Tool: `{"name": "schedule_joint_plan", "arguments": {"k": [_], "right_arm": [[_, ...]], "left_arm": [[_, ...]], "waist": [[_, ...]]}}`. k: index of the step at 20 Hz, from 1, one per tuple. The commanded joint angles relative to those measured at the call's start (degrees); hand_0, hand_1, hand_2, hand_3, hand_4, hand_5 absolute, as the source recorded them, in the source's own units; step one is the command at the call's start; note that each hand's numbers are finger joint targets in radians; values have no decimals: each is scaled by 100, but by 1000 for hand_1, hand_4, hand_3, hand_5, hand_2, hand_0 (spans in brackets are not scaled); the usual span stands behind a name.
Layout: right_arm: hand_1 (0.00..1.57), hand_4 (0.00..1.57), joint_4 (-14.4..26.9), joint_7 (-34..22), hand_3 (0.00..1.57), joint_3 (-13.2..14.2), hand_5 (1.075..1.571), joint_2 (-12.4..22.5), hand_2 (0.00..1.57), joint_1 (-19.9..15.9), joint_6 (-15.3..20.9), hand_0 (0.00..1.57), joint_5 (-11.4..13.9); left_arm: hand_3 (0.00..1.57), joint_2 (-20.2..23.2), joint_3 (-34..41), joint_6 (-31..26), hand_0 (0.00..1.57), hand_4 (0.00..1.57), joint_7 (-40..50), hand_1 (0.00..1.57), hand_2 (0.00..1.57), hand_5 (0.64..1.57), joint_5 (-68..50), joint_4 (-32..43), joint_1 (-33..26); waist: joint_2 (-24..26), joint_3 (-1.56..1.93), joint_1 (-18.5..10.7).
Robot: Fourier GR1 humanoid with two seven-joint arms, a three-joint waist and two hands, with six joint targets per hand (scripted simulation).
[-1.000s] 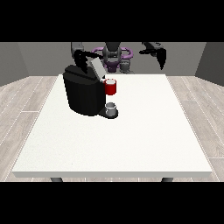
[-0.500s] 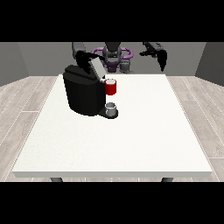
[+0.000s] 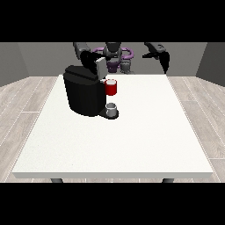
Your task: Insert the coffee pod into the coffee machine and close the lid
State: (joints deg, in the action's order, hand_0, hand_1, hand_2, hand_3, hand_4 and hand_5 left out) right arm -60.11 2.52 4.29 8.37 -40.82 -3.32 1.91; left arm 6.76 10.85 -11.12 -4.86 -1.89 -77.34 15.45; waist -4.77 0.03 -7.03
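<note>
Item: coffee machine [image 3: 83,94], black, standing on the left half of the white table [image 3: 132,140], front turned toward the view's right. We read the pale panel [image 3: 100,67] tilted up at its top front as the lid, raised to leave the pod chamber open.

Item: a red thing at the machine [image 3: 111,87], at its front, above a small grey cup-like thing [image 3: 111,108] on the base. We cannot tell this grey thing for the coffee pod, which we cannot place with certainty.

Item: hand at the view's left [image 3: 90,58], close behind the lid, we judge to tend it; whether its fingers are spread or hold anything, we cannot tell.

Item: hand at the view's right [image 3: 160,52], raised well apart from the machine, seemingly idle; its fingers likewise unreadable
</note>
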Motion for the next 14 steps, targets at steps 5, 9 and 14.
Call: {"name": "schedule_joint_plan", "arguments": {"k": [5, 9, 14], "right_arm": [[0, 173, 79, -14, 0, -360, 1571, -41, 0, -136, 46, 0, 402], [0, 141, 369, 70, 0, -320, 1571, -131, 0, -616, 341, 0, 624], [0, 125, 478, 259, 0, -164, 1571, -124, 0, -704, 138, 0, 488]], "left_arm": [[0, -38, -111, -94, 0, 0, -5, 0, 0, 1571, -82, -38, -103], [0, -27, -230, -121, 0, 196, 156, 0, 0, 1571, -145, -275, 329], [0, -339, -577, 132, 0, 145, -259, 0, 0, 1571, 152, -525, 70]], "waist": [[175, -4, -180], [-84, -3, -349], [-26, -2, -340]]}}
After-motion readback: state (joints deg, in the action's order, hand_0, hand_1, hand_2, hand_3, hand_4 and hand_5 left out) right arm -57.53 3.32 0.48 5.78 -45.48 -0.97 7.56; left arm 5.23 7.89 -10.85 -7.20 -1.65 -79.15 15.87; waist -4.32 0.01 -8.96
